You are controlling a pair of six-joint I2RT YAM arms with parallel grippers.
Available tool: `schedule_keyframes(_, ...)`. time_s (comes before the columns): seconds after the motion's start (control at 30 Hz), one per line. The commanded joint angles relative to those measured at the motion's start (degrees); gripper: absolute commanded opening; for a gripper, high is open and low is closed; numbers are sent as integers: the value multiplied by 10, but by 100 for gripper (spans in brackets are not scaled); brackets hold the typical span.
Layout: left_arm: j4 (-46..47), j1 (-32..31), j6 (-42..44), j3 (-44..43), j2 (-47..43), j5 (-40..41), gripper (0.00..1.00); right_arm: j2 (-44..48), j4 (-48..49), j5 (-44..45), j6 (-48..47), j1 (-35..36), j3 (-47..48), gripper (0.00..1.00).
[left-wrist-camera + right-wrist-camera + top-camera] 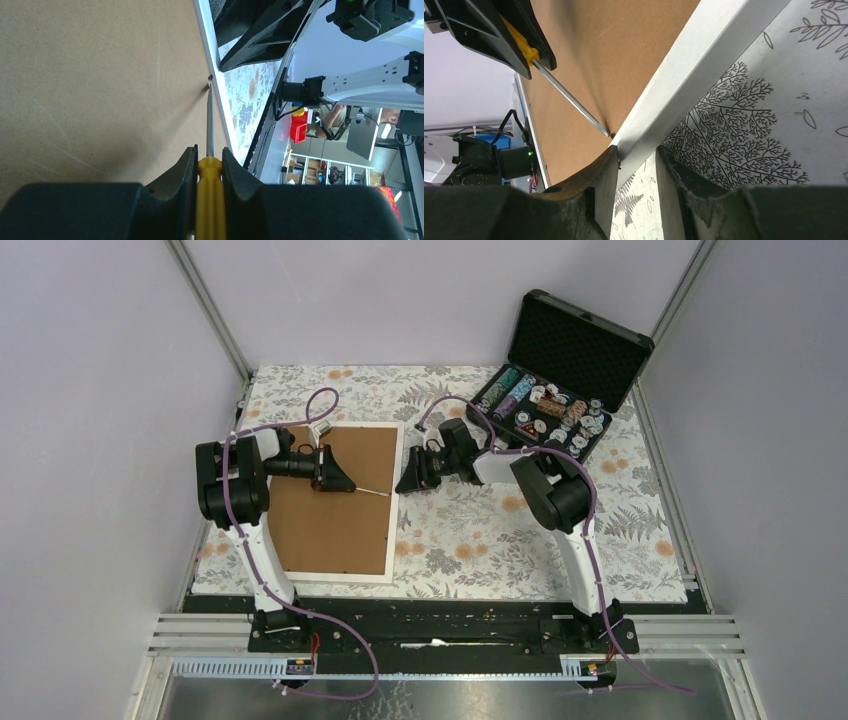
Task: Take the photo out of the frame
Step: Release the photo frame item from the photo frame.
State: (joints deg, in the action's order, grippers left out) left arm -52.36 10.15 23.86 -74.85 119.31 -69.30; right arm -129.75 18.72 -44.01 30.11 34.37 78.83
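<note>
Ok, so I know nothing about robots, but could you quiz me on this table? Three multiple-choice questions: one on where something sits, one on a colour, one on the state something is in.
1. Where on the table is the case of poker chips?
A. the far right corner
B. the near left corner
C. between the two arm bases

2. What colour is the handle of the screwdriver held in the left gripper?
A. red
B. yellow
C. blue

3. How does the frame lie?
A. flat, brown back up
B. flat, picture side up
C. standing on its edge

Answers:
1 A: the top view shows the open case at the far right.
2 B: the left wrist view shows a yellow handle in the grip.
3 A: the top view shows brown board inside the white border.
</note>
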Motion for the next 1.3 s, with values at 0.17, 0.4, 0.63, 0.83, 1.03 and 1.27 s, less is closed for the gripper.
schedule_keyframes(0.17,57,2,-26,17,1,3,0,-21,-7,15,-2,12,12,38)
schedule_keyframes(0.4,66,-4,-30,16,7,5,0,-26,-8,15,-1,12,15,35)
schedule_keyframes(0.63,66,-15,-26,11,21,3,0,-33,-8,13,-1,14,18,28)
schedule_keyframes(0.83,74,-17,-33,8,36,-2,0,-39,-9,12,1,18,20,26)
schedule_keyframes(1.03,104,-22,-58,15,34,1,0,-45,-8,11,2,20,24,24)
schedule_keyframes(1.27,136,-35,-86,16,43,-2,0,-54,-10,10,5,27,30,20)
